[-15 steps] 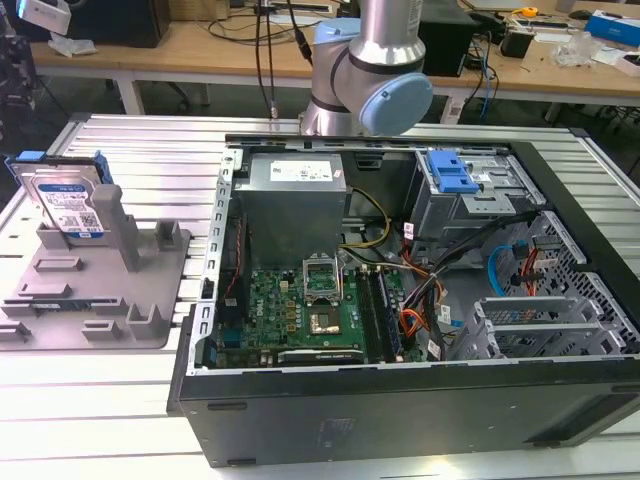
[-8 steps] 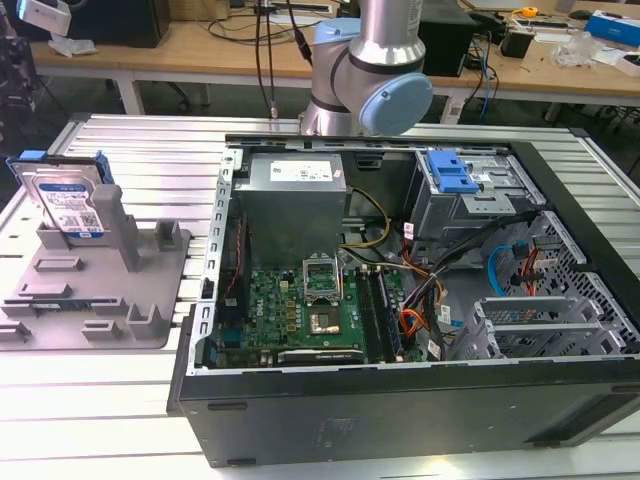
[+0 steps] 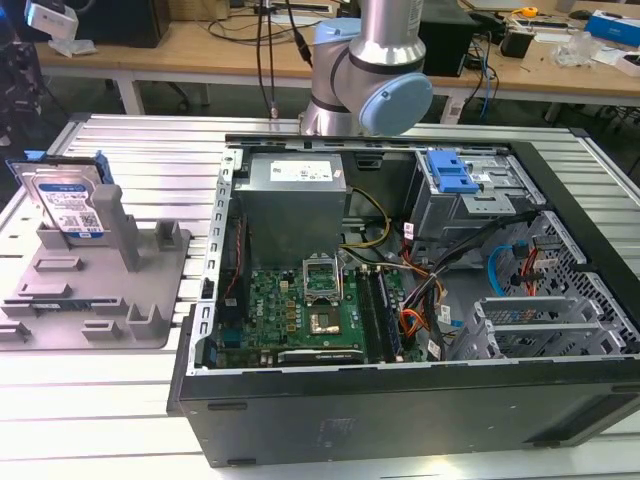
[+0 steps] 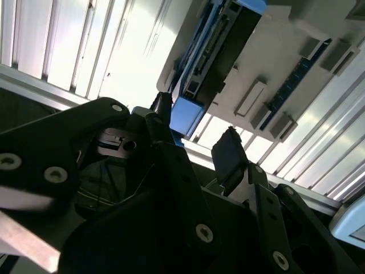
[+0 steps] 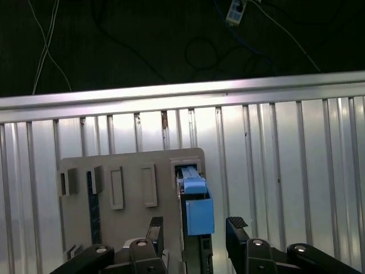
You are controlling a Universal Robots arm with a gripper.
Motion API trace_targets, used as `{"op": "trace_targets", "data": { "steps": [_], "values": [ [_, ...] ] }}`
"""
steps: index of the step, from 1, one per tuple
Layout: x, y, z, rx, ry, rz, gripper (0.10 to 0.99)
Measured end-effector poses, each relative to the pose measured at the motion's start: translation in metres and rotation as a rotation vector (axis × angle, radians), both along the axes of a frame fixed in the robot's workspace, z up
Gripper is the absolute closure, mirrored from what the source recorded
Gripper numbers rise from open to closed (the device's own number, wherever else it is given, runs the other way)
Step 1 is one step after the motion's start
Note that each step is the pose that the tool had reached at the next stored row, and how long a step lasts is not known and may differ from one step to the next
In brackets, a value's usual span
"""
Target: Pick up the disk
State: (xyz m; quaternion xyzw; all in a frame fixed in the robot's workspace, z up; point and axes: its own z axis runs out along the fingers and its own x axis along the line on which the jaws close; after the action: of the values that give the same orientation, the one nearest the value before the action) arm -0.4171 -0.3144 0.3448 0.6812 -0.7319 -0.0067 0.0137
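Observation:
The disk stands on edge in the grey plastic fixture at the exterior view's left. It is silver, with a white and blue label and blue side rails. In both wrist views I look down on the disk's thin edge, its blue rail end facing the camera. My gripper is open. One black finger lines up on each side of the disk's edge. The gripper holds nothing and touches nothing.
An open computer case with motherboard, cables and a blue drive bracket fills the exterior view's middle and right. The arm's elbow rises behind the case. The fixture lies on a ribbed metal table, whose edge is near it.

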Motion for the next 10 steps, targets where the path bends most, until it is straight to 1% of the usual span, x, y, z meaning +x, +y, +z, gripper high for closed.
{"op": "trace_targets", "data": {
  "steps": [1,4,10],
  "values": [
    [0.0,0.0,-0.001,-0.001,0.0,0.002,0.529],
    [0.0,0.0003,-0.0087,-0.007,-0.0001,0.016,0.529],
    [-0.0028,0.004,-0.0181,-0.009,-0.0002,0.02,0.529]
  ]
}}
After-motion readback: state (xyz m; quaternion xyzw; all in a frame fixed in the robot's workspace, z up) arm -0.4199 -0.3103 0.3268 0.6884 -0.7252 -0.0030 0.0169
